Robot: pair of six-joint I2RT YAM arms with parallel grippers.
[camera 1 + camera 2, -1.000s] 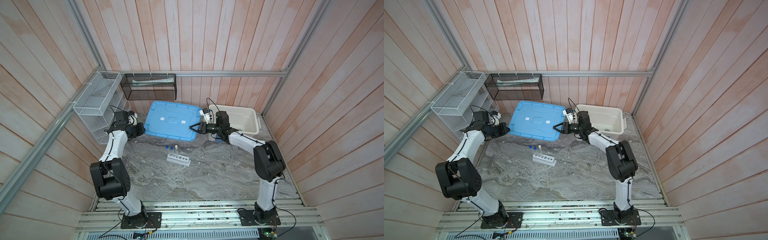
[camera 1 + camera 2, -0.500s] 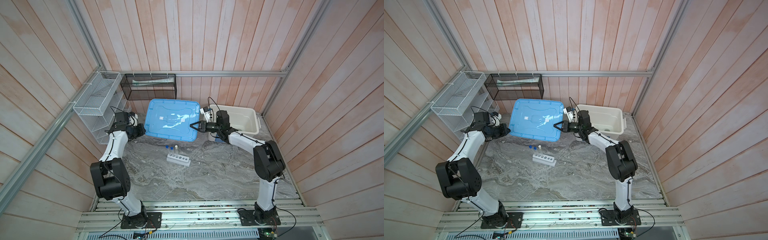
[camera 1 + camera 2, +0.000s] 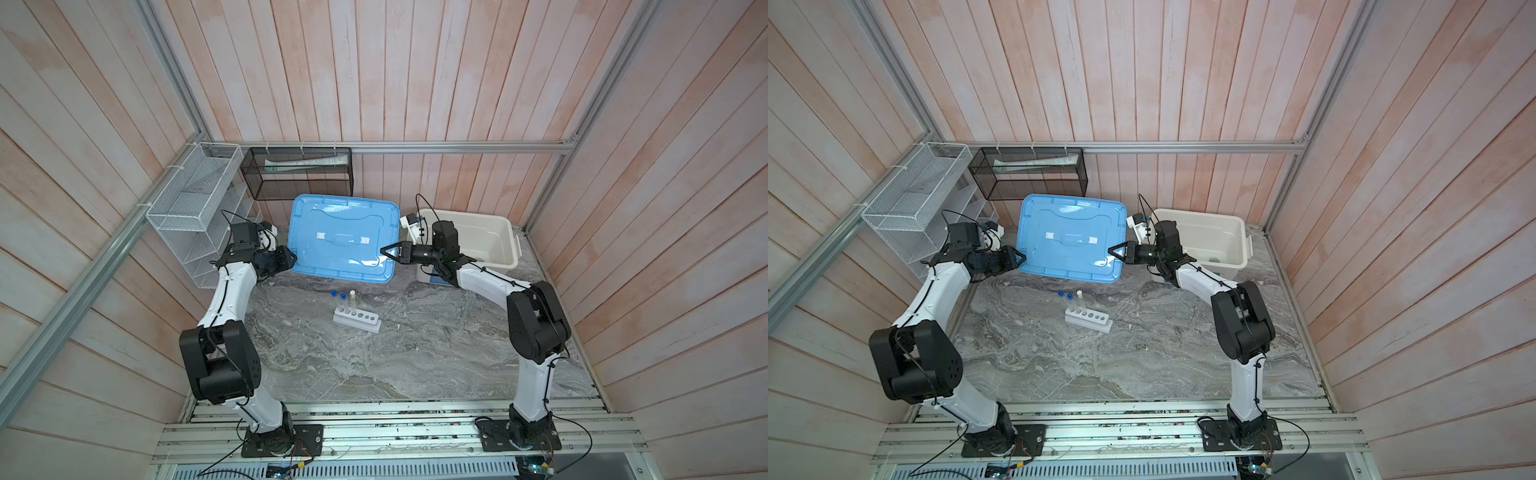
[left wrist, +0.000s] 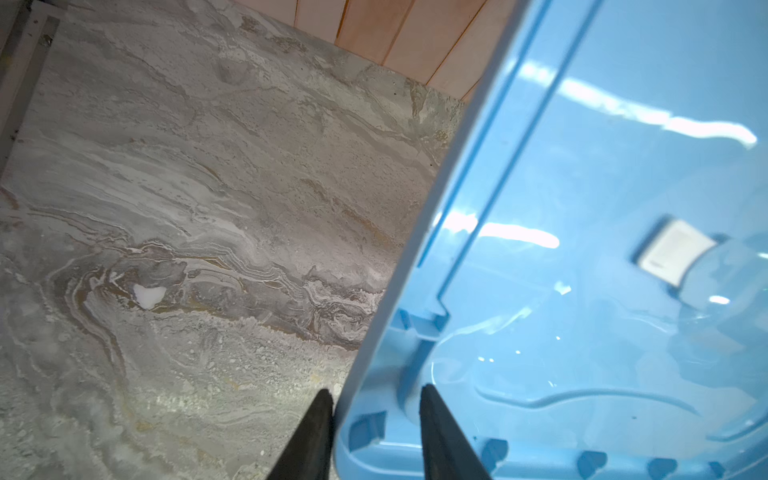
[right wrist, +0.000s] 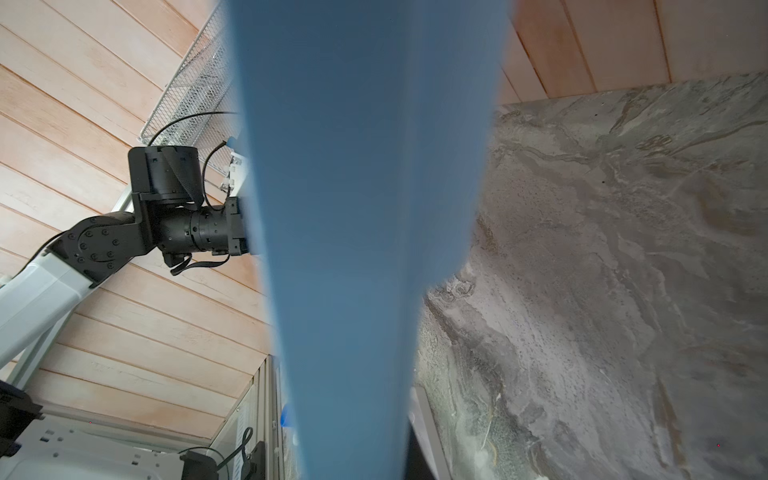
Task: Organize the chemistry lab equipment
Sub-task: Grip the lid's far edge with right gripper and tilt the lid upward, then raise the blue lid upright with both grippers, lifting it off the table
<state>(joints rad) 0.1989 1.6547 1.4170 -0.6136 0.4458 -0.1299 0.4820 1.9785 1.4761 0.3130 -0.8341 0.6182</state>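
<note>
Far left, a white wire-mesh basket hangs on the plank wall. A black mesh basket sits just along from it on the back wall.

Now my left gripper. The jaws are parted, with one black finger outside the rim of the blue lid and one inside. The left wrist view shows them straddling the lid's left edge without pinching it. The lid is glossy moulded plastic with rounded corners, a ribbed border and a recessed handle with white tabs in the middle. It's tipped up, top face toward the overhead cameras.

Just in front of the lid, mid-table, here's the kit. The white rack is a low matte block with a row of round holes, and it stands on the grey, veined, marble-look tabletop. Three thin clear tubes stand at its left end: the two blue-capped tubes and, right of them, the white-capped tube. The holes further right are empty.

On to my right gripper. It's closed down on the lid's right edge and gripping it. In the right wrist view the blue rim fills the middle, blurred. Behind that arm sits the cream-white bin, smooth plastic and open-topped, against the back wall.
</note>
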